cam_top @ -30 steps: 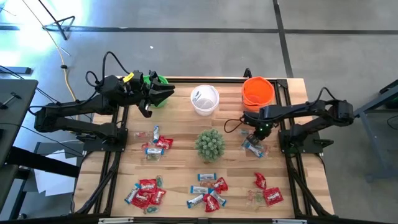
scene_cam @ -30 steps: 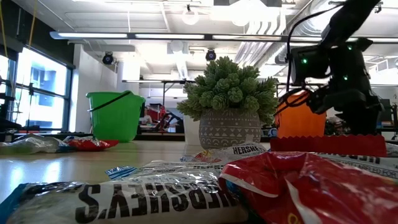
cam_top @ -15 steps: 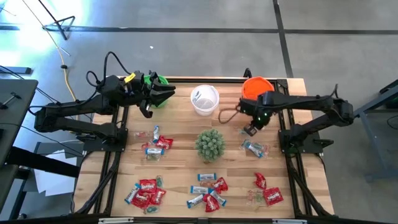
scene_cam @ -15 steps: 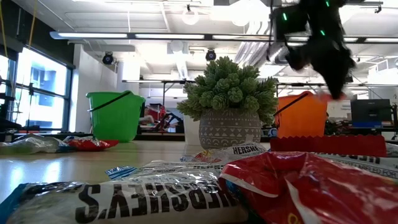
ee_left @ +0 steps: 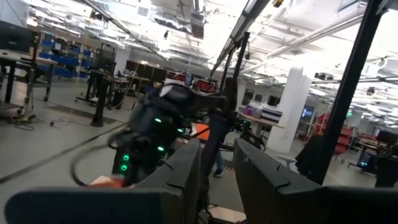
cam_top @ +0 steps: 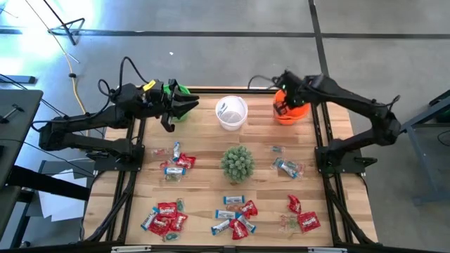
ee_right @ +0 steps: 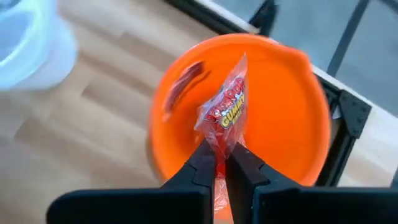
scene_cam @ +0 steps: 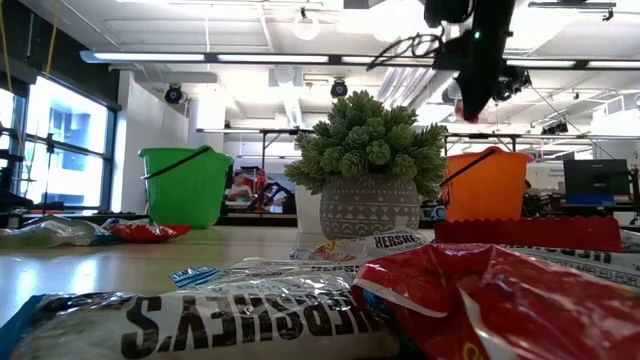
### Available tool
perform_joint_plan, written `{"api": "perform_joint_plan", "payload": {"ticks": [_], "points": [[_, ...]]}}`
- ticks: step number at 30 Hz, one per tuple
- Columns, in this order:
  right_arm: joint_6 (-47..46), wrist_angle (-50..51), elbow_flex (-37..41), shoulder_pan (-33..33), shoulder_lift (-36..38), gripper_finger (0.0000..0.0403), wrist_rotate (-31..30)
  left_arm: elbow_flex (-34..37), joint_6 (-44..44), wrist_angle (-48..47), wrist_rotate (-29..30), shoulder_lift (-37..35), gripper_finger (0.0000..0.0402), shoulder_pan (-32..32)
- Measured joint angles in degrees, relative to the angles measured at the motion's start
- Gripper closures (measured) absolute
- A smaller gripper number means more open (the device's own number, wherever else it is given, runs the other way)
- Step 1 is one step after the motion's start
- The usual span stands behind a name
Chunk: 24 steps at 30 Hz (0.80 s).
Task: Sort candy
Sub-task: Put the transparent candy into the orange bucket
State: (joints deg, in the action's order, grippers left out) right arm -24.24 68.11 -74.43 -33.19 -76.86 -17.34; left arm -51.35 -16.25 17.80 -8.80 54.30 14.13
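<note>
My right gripper (ee_right: 217,157) is above the orange cup (cam_top: 295,112) at the table's far right, shut on a red-wrapped candy (ee_right: 225,111). In the high view this gripper (cam_top: 281,105) is over the cup's left rim. Another red piece (ee_right: 186,78) lies inside the cup (ee_right: 280,124). My left gripper (cam_top: 188,107) hovers open with nothing between its fingers beside the green cup (cam_top: 180,91), which its arm partly hides. The white cup (cam_top: 232,112) stands between the two. Loose red and blue-white candy lies in piles (cam_top: 165,216) (cam_top: 235,214) on the table. My right gripper pinches one end of the red candy's wrapper (ee_right: 219,144) between its two fingers. The fingers come from above, slanting down. The candy sticks out past the fingertips, lifted clear, over the orange cup's opening.
A spiky green potted plant (cam_top: 238,161) stands mid-table. More candy lies at the left (cam_top: 174,160), the right (cam_top: 287,166) and the near right (cam_top: 301,215). In the low view, wrappers (scene_cam: 300,310) fill the foreground in front of the plant (scene_cam: 368,160) and the cups.
My right gripper has risen from the candy at the table's right side and swung toward the far edge to above the orange cup, tipping to slant more steeply downward. The red candy has come up with it, lifted clear of the table.
</note>
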Motion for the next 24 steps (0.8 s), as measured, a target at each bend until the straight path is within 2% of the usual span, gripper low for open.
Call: {"api": "perform_joint_plan", "payload": {"ticks": [4, 8, 16, 20, 22, 24], "points": [[1.2, -4.4, 2.2, -6.1, 0.0, 0.0385, 5.3, 0.0, -1.0, -0.3, -4.4, -0.9, 0.0319, 1.3], [1.3, -3.9, 3.0, -8.8, 0.0, 0.0353, 7.6, 0.0, -1.3, -1.8, -9.4, -2.3, 0.0319, 2.2], [-0.8, -3.4, 3.0, -9.5, 0.0, 0.0267, 10.0, 0.0, 1.3, -5.1, -10.0, -6.4, 0.0319, 3.7], [-4.4, -1.0, 3.0, -8.3, 0.0, 0.0246, 19.0, 0.0, 1.4, -6.6, -10.1, -8.4, 0.0319, 3.9], [-5.4, 1.1, 3.0, -6.2, 0.0, 0.0243, 24.9, 0.0, 0.7, -7.5, -10.1, -9.5, 0.0319, 3.9], [-5.4, 3.0, 3.0, -2.8, 0.0, 0.0243, 27.8, 0.0, 0.0, -8.3, -10.1, -10.2, 0.0319, 3.9]]}}
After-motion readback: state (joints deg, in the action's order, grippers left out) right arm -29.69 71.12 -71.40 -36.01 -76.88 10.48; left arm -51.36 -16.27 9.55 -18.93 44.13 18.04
